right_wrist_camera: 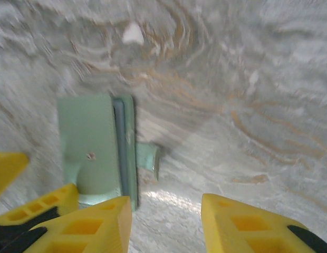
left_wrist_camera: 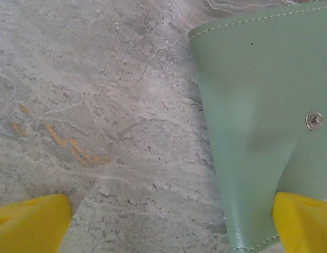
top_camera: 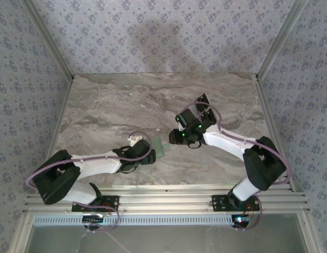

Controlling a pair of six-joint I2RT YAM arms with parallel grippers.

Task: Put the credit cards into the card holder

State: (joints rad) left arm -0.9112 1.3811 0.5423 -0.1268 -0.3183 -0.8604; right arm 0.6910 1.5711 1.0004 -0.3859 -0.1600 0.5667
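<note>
The pale green card holder (top_camera: 160, 148) lies on the marble table (top_camera: 153, 100) between my two grippers. In the left wrist view the card holder (left_wrist_camera: 258, 105) is on the right, snap stud showing. My left gripper (left_wrist_camera: 169, 226) stands wide open, its right fingertip (left_wrist_camera: 303, 224) against the holder's near edge. In the right wrist view the card holder (right_wrist_camera: 89, 142) is at left with its tab (right_wrist_camera: 147, 161) sticking out. A thin dark strip (right_wrist_camera: 118, 147) along its edge is the holder's own inside; the black credit cards lie outside it, behind my right gripper. My right gripper (right_wrist_camera: 166, 221) is open just beside it, holding nothing.
Patterned walls and metal rails close the table in on three sides. Bare marble stretches behind and to both sides of the grippers, but for the black credit cards behind the right one. The left gripper (top_camera: 147, 152) and right gripper (top_camera: 174, 138) nearly meet at the holder.
</note>
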